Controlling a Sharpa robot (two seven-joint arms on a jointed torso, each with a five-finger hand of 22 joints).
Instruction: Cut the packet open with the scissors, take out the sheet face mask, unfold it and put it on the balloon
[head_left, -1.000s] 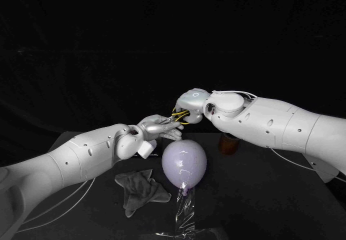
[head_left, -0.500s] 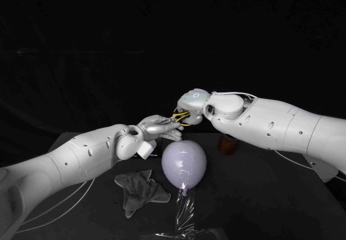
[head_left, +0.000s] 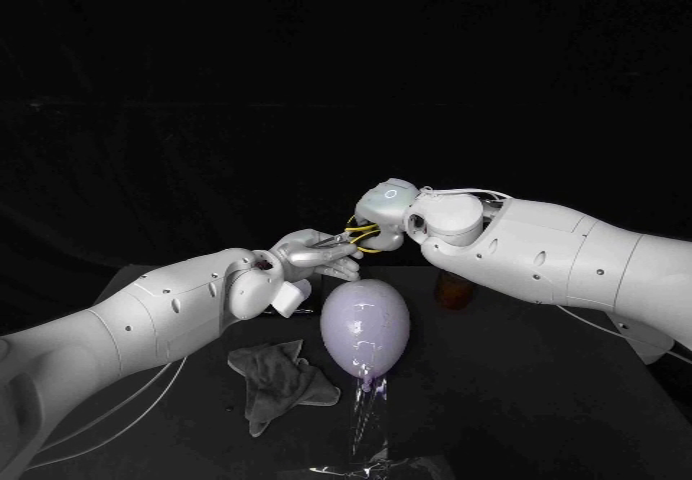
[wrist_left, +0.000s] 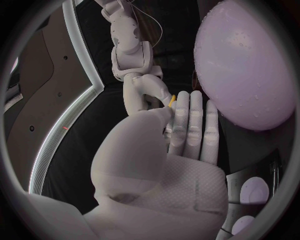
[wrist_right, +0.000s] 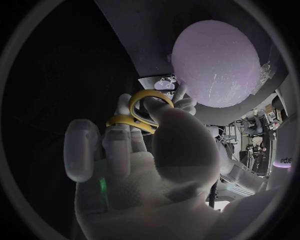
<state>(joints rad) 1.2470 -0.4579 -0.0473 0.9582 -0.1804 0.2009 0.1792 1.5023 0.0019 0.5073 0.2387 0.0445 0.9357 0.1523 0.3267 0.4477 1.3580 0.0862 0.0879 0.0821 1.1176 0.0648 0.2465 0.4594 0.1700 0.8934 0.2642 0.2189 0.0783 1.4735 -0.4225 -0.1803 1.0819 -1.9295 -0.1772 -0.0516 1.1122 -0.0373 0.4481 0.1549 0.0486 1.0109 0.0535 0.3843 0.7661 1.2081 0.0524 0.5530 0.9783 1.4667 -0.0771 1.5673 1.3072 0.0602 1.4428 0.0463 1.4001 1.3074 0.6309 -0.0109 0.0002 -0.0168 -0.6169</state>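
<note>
- A strip of crinkled clear film (head_left: 366, 425) lies on the black table (head_left: 577, 400). It runs from the balloon's knotted end toward the robot.
- A crumpled grey cloth (head_left: 281, 378) lies on the table just beside the balloon's near end, on the robot's left.
- The pale lilac balloon (head_left: 365, 322) has its narrow knotted end toward the robot and its rounded end away.
- The left hand (head_left: 320, 255) hovers just past the balloon's far end and above it, clear of its skin. Its fingers are straight and close together, pointing toward the scissors' handles, and the thumb lies in against them. In the left wrist view a sliver of yellow shows at the fingertips (wrist_left: 187, 107), and this hand grips the scissors by the blades.
- The scissors (head_left: 361, 236) are in the air beyond the balloon's far end, between the two hands. Their yellow handles and metal blades are plain to see.
- The right hand (head_left: 387, 205) is above and beyond the balloon, a little toward the robot's right. It holds the scissors, and the right wrist view shows its fingers through the yellow loops (wrist_right: 147, 107) with the balloon beyond them.
- A small brown object (head_left: 456, 290) stands on the table past the balloon on the robot's right, partly under the right arm.
</note>
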